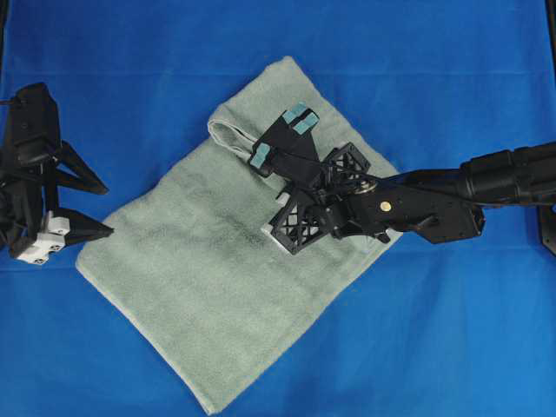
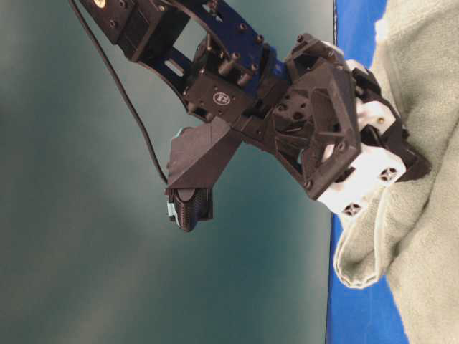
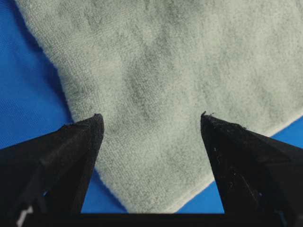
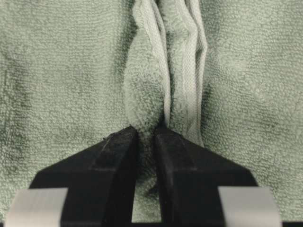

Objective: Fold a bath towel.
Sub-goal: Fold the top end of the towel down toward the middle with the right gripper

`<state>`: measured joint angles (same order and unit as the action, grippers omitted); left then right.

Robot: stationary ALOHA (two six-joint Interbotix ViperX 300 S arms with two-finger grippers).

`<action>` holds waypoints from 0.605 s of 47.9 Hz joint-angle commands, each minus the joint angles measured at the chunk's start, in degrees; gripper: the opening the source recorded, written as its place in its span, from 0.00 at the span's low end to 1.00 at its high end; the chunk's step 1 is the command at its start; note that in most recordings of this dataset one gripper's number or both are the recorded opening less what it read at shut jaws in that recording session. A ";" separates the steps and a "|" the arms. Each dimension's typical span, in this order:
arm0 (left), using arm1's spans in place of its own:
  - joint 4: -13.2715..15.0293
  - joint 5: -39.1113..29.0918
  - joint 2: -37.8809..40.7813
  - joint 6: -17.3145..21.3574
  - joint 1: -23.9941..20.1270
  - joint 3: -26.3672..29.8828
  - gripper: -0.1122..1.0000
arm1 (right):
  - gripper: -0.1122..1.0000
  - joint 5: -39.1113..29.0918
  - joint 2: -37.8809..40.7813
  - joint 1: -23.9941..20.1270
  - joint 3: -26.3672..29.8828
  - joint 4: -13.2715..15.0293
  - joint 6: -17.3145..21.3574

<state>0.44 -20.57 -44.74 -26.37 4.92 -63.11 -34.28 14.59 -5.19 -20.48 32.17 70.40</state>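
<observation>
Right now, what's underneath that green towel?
The bath towel lies on a blue cloth that shows on every side. The right gripper pinches a bunched fold of it; the left gripper hangs open. Whatever lies beneath the towel's middle is hidden.

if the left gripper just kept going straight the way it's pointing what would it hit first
Probably the bath towel: the open left gripper points at the towel's near corner, nothing between them. Depth is unclear; if angled downward, it might reach the blue cloth first.

Bath towel (image 1: 200, 278) on table (image 1: 452, 347); right arm (image 1: 417, 204) above towel, left arm (image 1: 39, 174) beside.
</observation>
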 commanded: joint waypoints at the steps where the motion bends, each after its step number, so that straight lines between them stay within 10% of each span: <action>1: -0.18 0.26 0.26 0.79 -0.09 1.41 0.80 | 0.24 0.62 -1.05 -0.88 1.41 0.09 0.09; 17: -0.18 0.70 0.26 3.16 -0.18 1.32 0.80 | 0.25 1.76 -1.05 -0.97 1.49 1.05 0.09; 29: -0.18 0.79 0.26 3.52 -0.09 1.41 0.80 | 0.71 1.49 -4.48 -2.37 2.11 3.08 0.00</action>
<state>0.44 -20.30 -44.65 -23.03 4.92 -63.19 -32.96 13.89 -6.77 -19.60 33.93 70.58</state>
